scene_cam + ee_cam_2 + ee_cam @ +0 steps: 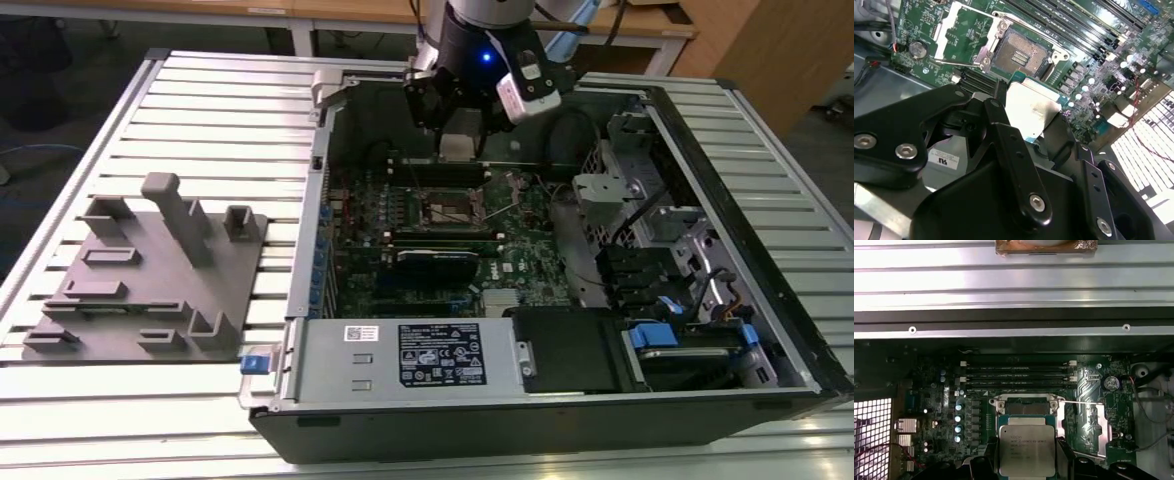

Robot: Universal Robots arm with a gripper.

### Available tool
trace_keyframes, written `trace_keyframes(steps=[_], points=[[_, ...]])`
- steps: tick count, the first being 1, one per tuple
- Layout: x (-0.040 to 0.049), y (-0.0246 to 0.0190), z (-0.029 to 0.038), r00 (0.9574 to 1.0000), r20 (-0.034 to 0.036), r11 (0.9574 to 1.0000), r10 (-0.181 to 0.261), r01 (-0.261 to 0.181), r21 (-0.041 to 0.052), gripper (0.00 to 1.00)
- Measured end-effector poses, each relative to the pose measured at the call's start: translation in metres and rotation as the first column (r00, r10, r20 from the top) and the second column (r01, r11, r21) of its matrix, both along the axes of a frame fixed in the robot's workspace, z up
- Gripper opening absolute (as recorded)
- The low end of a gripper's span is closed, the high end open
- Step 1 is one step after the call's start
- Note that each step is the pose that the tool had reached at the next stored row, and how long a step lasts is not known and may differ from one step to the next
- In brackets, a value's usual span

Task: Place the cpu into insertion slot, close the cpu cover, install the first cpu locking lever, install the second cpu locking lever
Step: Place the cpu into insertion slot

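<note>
Hand is shut on the cpu. In the first wrist view its black fingers press on two opposite edges, metal top faces the camera, nothing else in the grip. Cpu is not seated. The insertion slot is bare with the dark contact field exposed. The cpu is carried clear of the slot and is held up above the slot area, which has memory slots on both sides. Cpu edges look roughly parallel to the slot's edges, so I'd judge yaw close enough; the gap is a sideways offset plus height. Can't tell how high the cpu rides above the slot.

Second wrist view agrees: cpu held up above the board, slot fully uncovered. The cpu cover is swung open and lies off to one side of the slot, not over it. A thin wire locking lever runs beside the cover, also off the slot, not latched.

In the exterior view the hand hangs inside the open computer case on the slatted counter, near the slot but not down at it.

Judgement: step one in hand, cover and levers not yet done. What matters is shifting the cpu until it's centred over the slot.
</note>
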State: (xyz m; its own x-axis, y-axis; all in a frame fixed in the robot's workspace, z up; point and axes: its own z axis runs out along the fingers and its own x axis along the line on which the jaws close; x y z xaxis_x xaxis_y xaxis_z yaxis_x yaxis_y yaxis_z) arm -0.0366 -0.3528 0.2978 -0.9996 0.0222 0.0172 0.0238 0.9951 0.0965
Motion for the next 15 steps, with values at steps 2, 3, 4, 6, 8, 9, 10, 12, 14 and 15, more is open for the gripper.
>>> trace_keyframes(steps=[2,3,4,6,8,9,10,12,14,15], points=[[0.0,0.0,-0.001,1.0,-0.0001,1.0,0.0,0.0,-0.0002,0.54],[0.0,0.0,-0.001,1.0,-0.0001,1.0,0.0,0.0,-0.0003,0.54],[0.0,0.0,-0.001,1.0,-0.0002,1.0,0.0,0.0,-0.0004,0.54],[0.0,0.0,-0.0012,1.0,0.0,1.0,0.0,0.0,-0.0001,0.54],[-0.0002,0.0,-0.0026,1.0,0.0002,1.0,0.0,0.0,0.0003,0.54],[-0.0006,0.0,-0.0036,1.0,0.0001,1.0,0.0,0.0,0.0,0.54],[-0.0013,0.0,-0.0047,1.0,0.0,1.0,0.0,0.0,-0.0001,0.54],[-0.0025,0.0001,-0.0071,1.0,0.0,1.0,0.0,0.0,-0.0001,0.54],[-0.0026,0.0001,-0.0104,1.0,-0.0001,1.0,0.0,0.0,-0.0001,0.54],[-0.0026,0.0001,-0.0122,1.0,-0.0001,1.0,0.0,0.0,-0.0001,0.54]])
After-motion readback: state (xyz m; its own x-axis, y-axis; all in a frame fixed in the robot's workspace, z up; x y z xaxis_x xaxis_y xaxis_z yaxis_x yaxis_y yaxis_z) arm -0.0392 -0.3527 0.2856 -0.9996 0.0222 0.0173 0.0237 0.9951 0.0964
